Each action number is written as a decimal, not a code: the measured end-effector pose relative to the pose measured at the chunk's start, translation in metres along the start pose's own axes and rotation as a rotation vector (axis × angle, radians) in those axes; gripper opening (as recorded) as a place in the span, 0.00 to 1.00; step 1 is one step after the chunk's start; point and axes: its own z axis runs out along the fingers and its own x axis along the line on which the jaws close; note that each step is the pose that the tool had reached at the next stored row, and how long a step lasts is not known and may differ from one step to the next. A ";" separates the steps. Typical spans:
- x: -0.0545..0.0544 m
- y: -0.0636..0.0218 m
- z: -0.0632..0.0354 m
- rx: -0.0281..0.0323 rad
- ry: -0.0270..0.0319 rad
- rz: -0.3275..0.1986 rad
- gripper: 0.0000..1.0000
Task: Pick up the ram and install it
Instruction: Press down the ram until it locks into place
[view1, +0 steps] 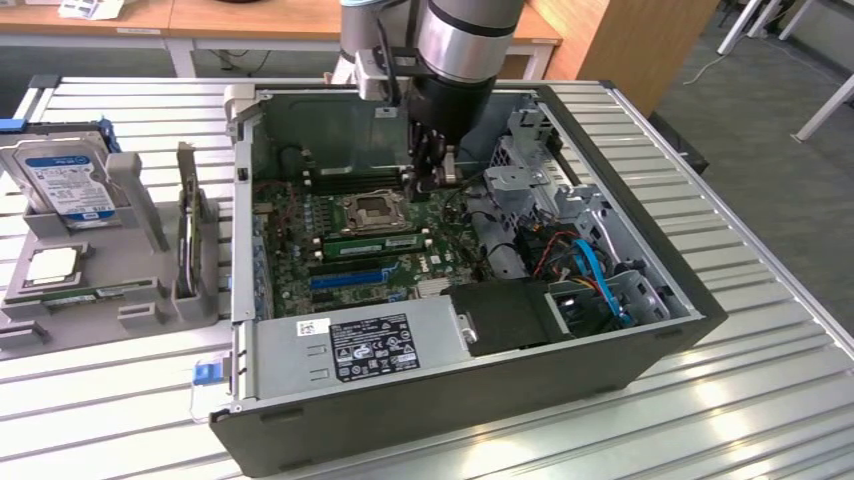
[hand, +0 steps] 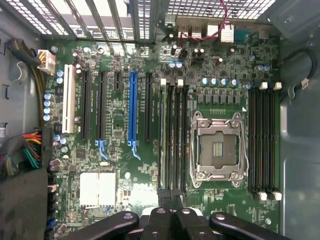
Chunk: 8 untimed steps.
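Observation:
The ram (view1: 374, 243) is a long green stick standing on edge in a memory slot beside the empty CPU socket (view1: 370, 211) of the motherboard in the open computer case (view1: 467, 420). In the wrist view the ram (hand: 162, 130) shows edge-on in the outermost slot of the group beside the socket (hand: 218, 150). My gripper (view1: 435, 185) hangs low inside the case, over the board near one end of those slots. Its black fingers (hand: 164, 200) are pressed together, so the gripper (hand: 171, 197) is shut with nothing between them. I cannot tell whether the tips touch the ram.
A blue expansion slot (hand: 132, 107) and black ones lie beside the memory slots. The power supply (view1: 360, 345) and drive cage (view1: 534, 190) crowd the case. On a grey tray (view1: 134, 315) at the exterior view's left sit a hard drive (view1: 64, 180), a processor (view1: 51, 265) and another green stick (view1: 100, 293).

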 end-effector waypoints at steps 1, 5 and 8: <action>0.000 -0.0015 -0.0001 -0.0001 0.0000 0.000 0.10; 0.000 -0.0079 -0.0004 -0.0010 0.0000 0.000 0.10; 0.000 -0.0114 -0.0006 -0.0016 0.0002 0.000 0.10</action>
